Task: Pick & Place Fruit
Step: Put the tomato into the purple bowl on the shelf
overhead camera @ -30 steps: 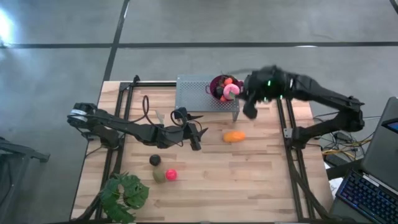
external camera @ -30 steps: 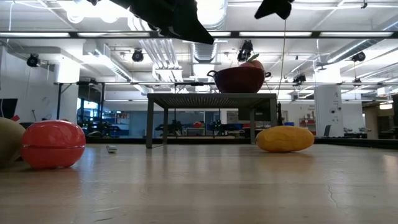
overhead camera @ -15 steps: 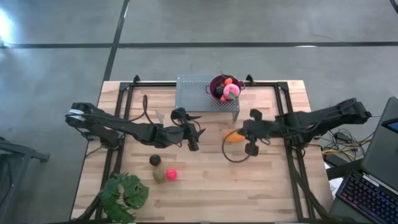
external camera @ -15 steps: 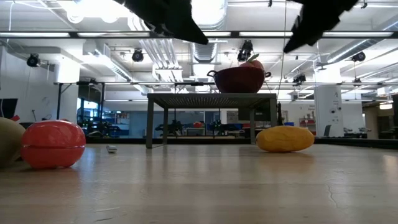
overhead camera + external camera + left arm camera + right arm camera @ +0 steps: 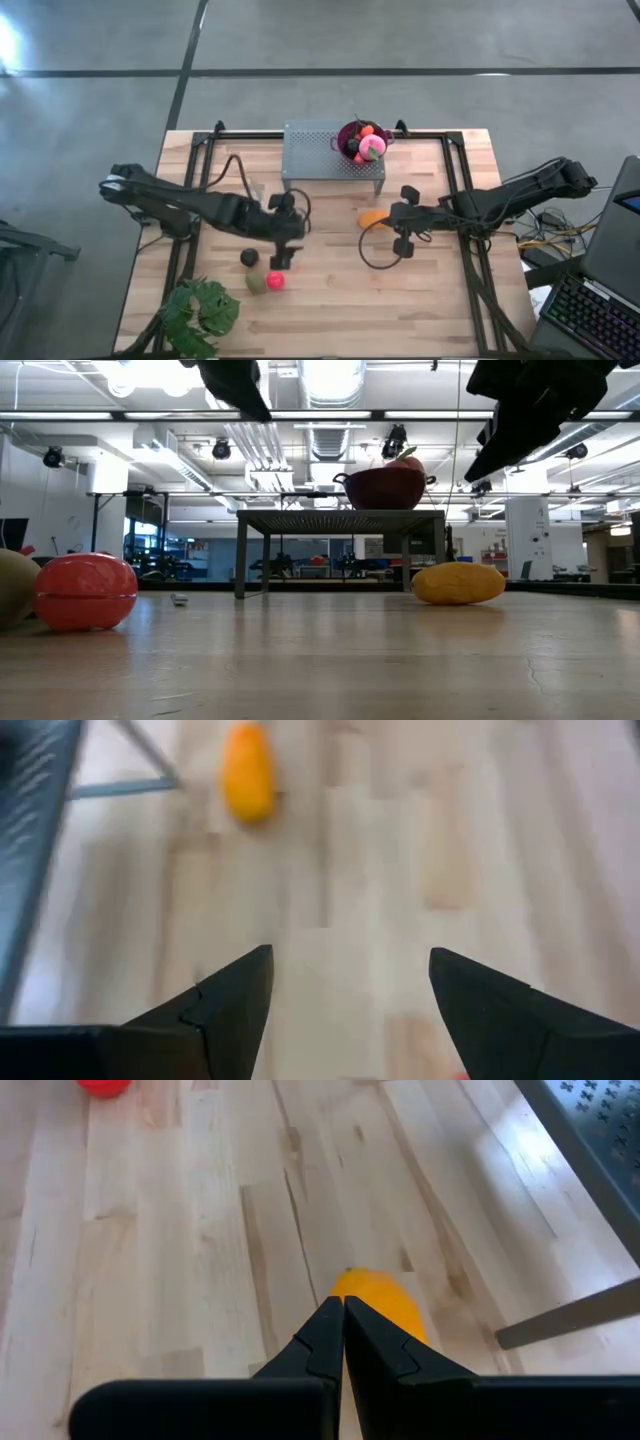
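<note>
The elongated orange piece [image 5: 371, 218] [image 5: 458, 582] lies on the table near the metal stand. My right gripper [image 5: 389, 219] [image 5: 342, 1304] is shut and hovers just above it; the low view shows it raised well clear. A dark ball [image 5: 249, 258], an olive-green piece [image 5: 256, 283] and a red ball [image 5: 275, 281] [image 5: 85, 592] rest together near the table's near edge. My left gripper [image 5: 282, 257] [image 5: 350, 965] is open and hangs above the table beside them. More fruit, among it a pink ball [image 5: 371, 148], sits in the purple bowl [image 5: 347, 131].
The purple bowl [image 5: 385, 487] stands on a perforated metal stand [image 5: 325, 152] [image 5: 340, 518] at the far edge. A leafy plant [image 5: 200, 312] sits at the near left corner. A cable loop [image 5: 375, 250] hangs under the right arm. Bare wood lies between the two grippers.
My right gripper swung from beside the bowl toward the near edge and down, ending over the orange piece. My left gripper moved left and toward the near edge, closer to the dark and red balls. No fruit has moved.
</note>
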### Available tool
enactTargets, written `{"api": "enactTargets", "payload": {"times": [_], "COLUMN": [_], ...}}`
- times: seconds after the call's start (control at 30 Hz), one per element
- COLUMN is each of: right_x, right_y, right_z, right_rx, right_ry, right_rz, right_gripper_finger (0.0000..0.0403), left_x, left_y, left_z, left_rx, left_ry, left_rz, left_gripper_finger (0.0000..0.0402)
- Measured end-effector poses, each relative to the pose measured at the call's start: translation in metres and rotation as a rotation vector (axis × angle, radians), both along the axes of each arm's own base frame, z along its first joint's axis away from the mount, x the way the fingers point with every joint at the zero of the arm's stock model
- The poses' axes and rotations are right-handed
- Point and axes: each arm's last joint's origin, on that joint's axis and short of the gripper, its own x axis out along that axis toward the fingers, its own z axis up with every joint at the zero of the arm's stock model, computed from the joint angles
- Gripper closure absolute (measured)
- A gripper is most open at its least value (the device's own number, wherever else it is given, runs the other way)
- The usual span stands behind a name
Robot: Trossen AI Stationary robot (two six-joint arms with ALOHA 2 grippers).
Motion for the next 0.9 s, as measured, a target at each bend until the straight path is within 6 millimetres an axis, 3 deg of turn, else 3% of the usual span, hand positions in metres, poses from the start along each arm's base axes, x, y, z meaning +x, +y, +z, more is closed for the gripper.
{"api": "enactTargets", "payload": {"times": [0.23, 0.5, 0.7, 0.9], "right_x": [0.000, 0.001, 0.003, 0.005], "right_y": [0.000, 0.000, 0.001, 0.001], "right_z": [0.000, 0.001, 0.003, 0.004], "right_rx": [-0.003, 0.004, 0.015, 0.022], "right_ry": [0.001, -0.017, -0.046, -0.068], "right_rz": [0.002, 0.000, 0.003, 0.004], "right_gripper_finger": [0.0394, 0.0394, 0.0394, 0.0394], "left_x": [-0.016, -0.043, -0.062, -0.069], "left_y": [-0.047, -0.088, -0.107, -0.110], "left_z": [0.005, 0.000, -0.015, -0.030], "left_rx": [-0.007, -0.060, -0.060, -0.091], "left_ry": [-0.009, 0.050, 0.122, 0.168], "left_rz": [-0.169, -0.233, -0.277, -0.222], "left_gripper_finger": [0.0129, 0.0129, 0.0129, 0.0129]}}
